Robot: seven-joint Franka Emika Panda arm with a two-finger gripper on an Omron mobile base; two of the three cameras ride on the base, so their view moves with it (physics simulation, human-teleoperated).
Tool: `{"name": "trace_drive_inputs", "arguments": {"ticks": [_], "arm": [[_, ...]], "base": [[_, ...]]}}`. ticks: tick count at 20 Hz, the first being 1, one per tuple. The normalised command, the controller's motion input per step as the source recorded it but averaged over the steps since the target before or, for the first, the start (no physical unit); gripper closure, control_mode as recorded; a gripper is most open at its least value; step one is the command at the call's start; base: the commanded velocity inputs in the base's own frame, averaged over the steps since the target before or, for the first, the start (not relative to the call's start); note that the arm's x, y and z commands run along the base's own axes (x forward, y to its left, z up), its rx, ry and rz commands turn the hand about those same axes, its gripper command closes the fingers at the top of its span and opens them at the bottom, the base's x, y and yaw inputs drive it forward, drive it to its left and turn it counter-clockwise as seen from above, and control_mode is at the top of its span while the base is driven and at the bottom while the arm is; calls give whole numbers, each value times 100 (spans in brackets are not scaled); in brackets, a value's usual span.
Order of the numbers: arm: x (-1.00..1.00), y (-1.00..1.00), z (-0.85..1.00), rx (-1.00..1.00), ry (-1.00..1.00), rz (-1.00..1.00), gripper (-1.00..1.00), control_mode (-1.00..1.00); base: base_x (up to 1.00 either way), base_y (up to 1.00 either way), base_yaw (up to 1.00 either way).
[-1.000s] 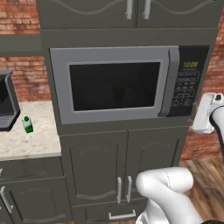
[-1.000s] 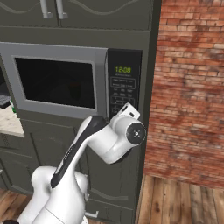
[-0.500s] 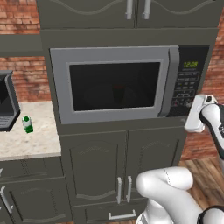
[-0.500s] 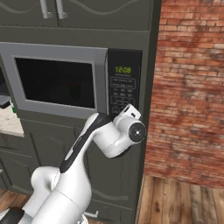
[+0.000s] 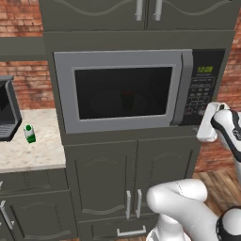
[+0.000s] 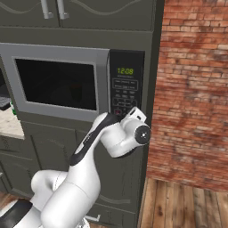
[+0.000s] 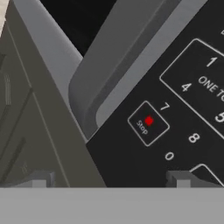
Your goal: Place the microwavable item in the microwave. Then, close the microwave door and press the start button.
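The built-in silver-grey microwave (image 5: 136, 89) is sitting in a dark grey cabinet column, and its wide door with the dark glass window (image 5: 122, 92) is lying shut against the frame, the vertical grey bar handle (image 5: 187, 87) running along its right edge. The small green cup of the task cannot be made out through the dark glass, so its place cannot be told; it is judged to be inside the closed oven. A green-capped carton (image 5: 29, 133) is standing on the pale stone counter (image 5: 28, 153) to the left, well apart from the work. The white arm is reaching up at the right of the column, and the tool (image 7: 111, 177) is hovering close against the lower part of the black keypad panel (image 6: 124, 84), below the green digital display (image 6: 125, 71). In the hand view its two grey fingertips (image 7: 180, 178) are standing apart, so the tool is spread and gripping nothing. The red-dotted Stop key (image 7: 148, 122) is lying just ahead of the tips, beside the digits 7, 8 and 0.

The step in hand is judged to be the last one, pressing start. The next move calls for shifting off the Stop key to the start key, which is not in sight, and then pushing one fingertip squarely in.
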Motion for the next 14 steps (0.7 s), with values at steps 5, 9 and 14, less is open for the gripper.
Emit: {"name": "trace_drive_inputs", "arguments": {"ticks": [5,9,14], "arm": [[18,-13,0,0,0,0,-100,-100],[33,-9,0,0,0,0,-100,-100],[43,-7,-9,0,0,0,-100,-100]], "base": [[0,0,0],[0,0,0],[0,0,0]]}}
